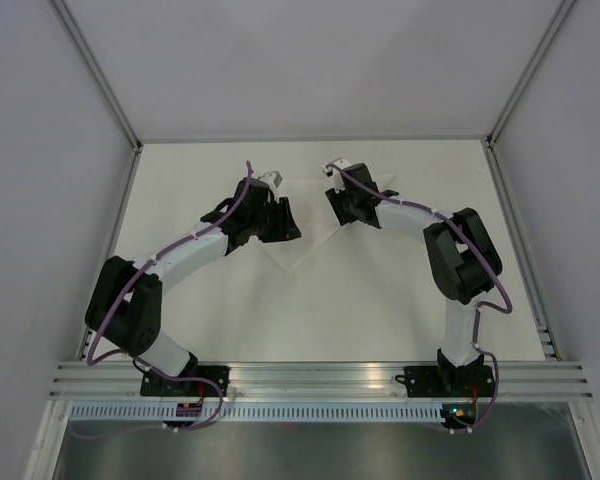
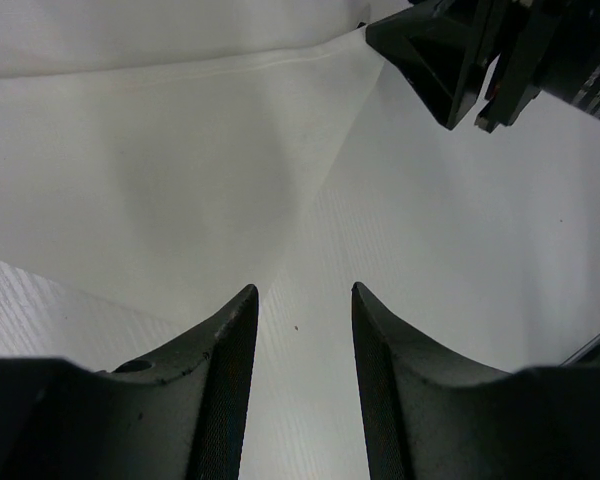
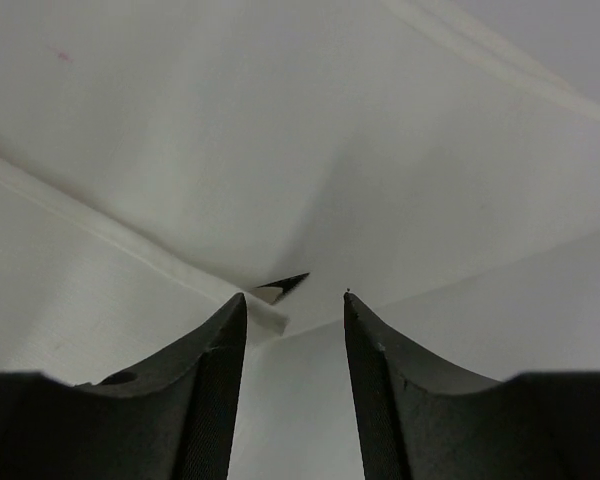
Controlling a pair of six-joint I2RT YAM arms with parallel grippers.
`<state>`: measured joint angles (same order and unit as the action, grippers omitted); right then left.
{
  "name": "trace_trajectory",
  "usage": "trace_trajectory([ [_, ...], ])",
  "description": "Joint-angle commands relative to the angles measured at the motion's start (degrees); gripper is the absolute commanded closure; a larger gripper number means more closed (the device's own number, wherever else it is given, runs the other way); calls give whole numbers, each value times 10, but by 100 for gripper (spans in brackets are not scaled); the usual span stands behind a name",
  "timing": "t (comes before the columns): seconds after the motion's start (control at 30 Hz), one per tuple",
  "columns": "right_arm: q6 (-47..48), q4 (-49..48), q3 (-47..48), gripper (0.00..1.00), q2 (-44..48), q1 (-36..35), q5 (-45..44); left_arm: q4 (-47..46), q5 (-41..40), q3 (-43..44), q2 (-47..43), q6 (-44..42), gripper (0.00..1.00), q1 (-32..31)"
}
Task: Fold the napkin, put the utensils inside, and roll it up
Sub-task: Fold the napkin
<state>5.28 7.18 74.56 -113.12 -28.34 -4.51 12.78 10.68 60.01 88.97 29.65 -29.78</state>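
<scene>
The white napkin (image 1: 302,245) lies on the table between both grippers, folded, with a point toward the near side. My left gripper (image 1: 288,226) is open and empty, well above the napkin's left part (image 2: 310,200), jaws either side of a crease. My right gripper (image 1: 335,207) is open and empty over the napkin's right part; in the right wrist view (image 3: 293,297) a hemmed corner of the napkin (image 3: 272,316) lies slightly lifted just ahead of the left fingertip (image 3: 230,320). The right gripper also shows in the left wrist view (image 2: 445,55). No utensils are in view.
The off-white tabletop (image 1: 400,310) is framed by grey walls and metal posts. An aluminium rail (image 1: 320,380) with both arm bases runs along the near edge. Purple cables run along each arm.
</scene>
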Motion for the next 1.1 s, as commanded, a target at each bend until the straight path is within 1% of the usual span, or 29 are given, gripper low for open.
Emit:
trace_trajectory([
  [0.0,-9,28,53,50,-4,23,14,-37,16,-2,9,23,52,-5],
  [0.1,-17,58,91,47,-14,55,38,-41,19,-2,12,23,52,-6],
  [0.27,-51,117,159,44,-46,132,91,-45,23,-5,14,23,52,-7],
  [0.4,-108,163,242,40,-85,180,148,-47,28,-3,16,23,52,-8],
  [0.43,-116,176,255,40,-102,201,170,-47,28,-4,16,22,52,-9],
  [0.5,-141,186,284,40,-117,219,194,-47,29,-3,16,21,52,-9],
  [0.63,-177,190,309,39,-149,259,236,-47,30,-4,14,20,52,-8],
  [0.73,-195,191,320,40,-169,275,255,-47,32,-2,16,18,52,-9],
  [0.87,-231,180,331,42,-192,283,292,-45,33,-2,16,18,52,-9],
  [0.9,-238,171,330,42,-196,297,296,-44,33,-2,16,16,52,-9],
  [1.07,-270,149,339,43,-221,305,317,-39,31,-2,13,15,52,-9],
])
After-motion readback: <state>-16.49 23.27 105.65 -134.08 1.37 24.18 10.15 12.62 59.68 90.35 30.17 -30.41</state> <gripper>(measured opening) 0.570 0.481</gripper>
